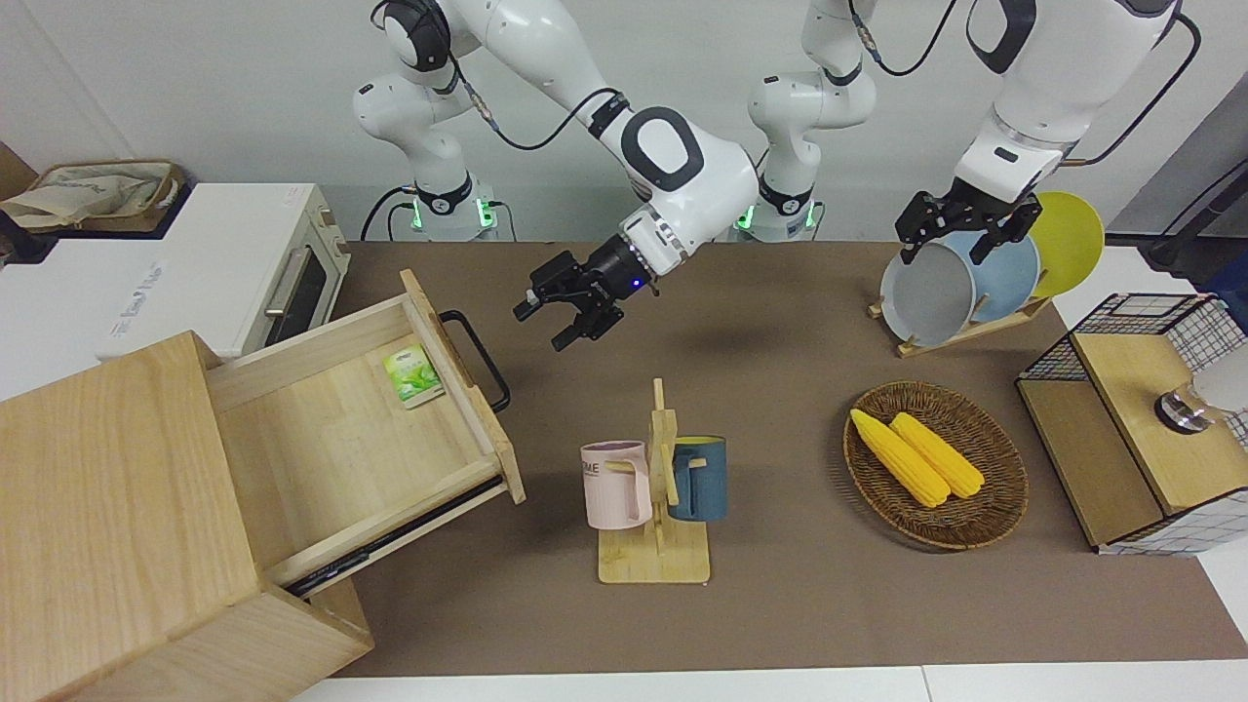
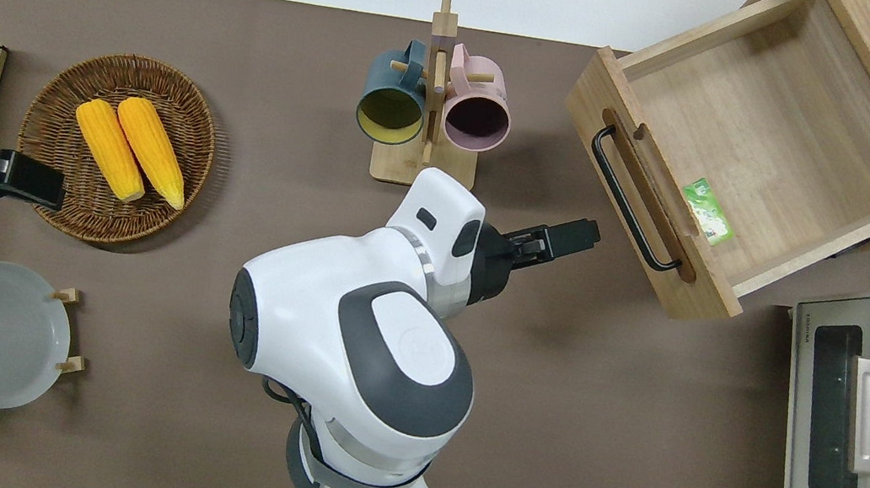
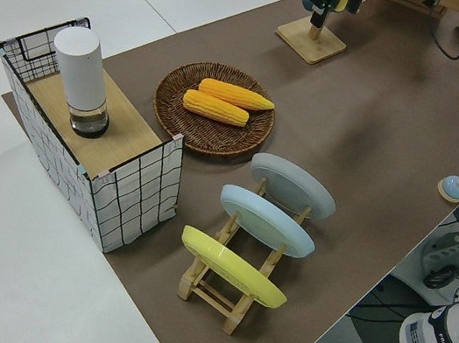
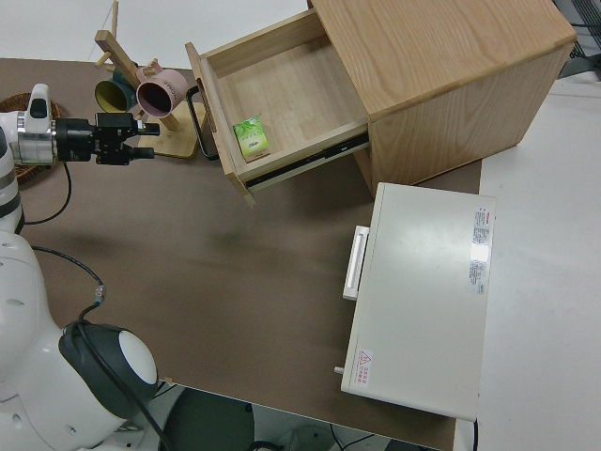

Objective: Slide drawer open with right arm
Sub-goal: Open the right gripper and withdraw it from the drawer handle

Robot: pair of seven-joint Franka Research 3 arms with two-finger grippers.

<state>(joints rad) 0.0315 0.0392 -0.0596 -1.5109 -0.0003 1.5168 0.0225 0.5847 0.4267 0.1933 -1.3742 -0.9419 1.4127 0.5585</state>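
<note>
Hanging free with fingers apart, the right gripper (image 1: 568,314) points at the black handle (image 1: 477,358), well apart from it. The drawer (image 1: 356,429) stands pulled out of the cabinet (image 1: 117,517); left arm parked.

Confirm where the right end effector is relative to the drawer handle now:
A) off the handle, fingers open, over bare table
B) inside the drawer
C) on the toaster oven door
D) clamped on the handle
A: the right end effector hangs open over the bare table, clear of the black handle of the pulled-out drawer.
</note>
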